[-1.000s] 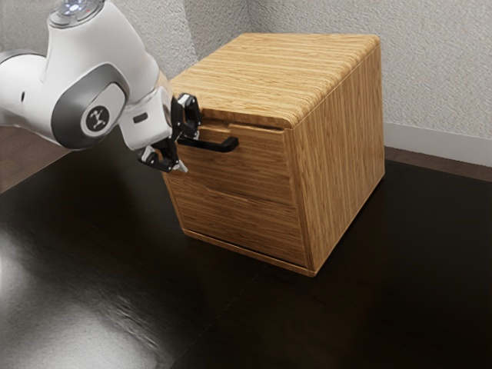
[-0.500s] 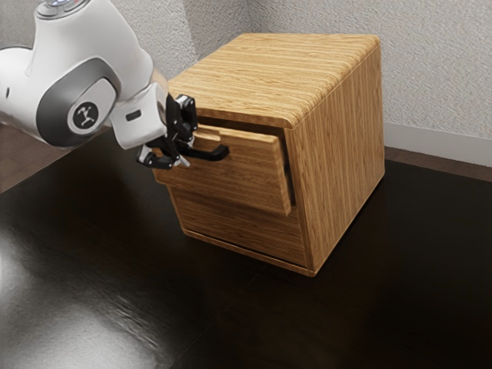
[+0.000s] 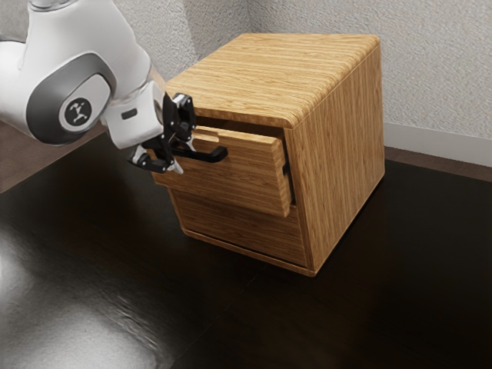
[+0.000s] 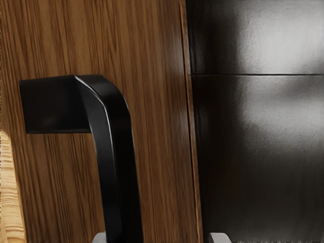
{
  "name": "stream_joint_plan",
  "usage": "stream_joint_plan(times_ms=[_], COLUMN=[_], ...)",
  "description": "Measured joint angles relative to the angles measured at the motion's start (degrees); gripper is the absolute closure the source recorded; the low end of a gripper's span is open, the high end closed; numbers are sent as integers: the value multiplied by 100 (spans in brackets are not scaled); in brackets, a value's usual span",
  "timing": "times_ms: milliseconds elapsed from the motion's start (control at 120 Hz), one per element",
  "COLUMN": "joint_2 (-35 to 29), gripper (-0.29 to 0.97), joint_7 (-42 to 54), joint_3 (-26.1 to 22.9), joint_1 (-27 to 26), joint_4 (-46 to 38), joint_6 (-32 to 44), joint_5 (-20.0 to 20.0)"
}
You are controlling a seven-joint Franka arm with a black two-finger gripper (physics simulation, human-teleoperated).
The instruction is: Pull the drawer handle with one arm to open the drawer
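The fingers (image 3: 183,121) stand wide open around the handle (image 3: 201,154), at its end nearer the arm (image 3: 69,84). The upper drawer (image 3: 238,173) is standing partly out of the wooden cabinet (image 3: 338,138), slightly farther than half a second ago; a second ago it was flush. The arm is drawing back toward the exterior view's left, above the dark desk (image 3: 108,300).

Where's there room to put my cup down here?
The cabinet top is bare, and so is the dark table in front of it. It is crowded by the half-open drawer, where the open gripper pulls at the handle.
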Motion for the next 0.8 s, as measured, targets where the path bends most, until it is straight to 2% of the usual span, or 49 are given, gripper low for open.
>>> stream_joint_plan(times_ms=[800], joint_2=[-249], gripper=[50], joint_7=[-100], joint_3=[-83], joint_1=[38], joint_4=[-157], joint_6=[184], joint_5=[-11])
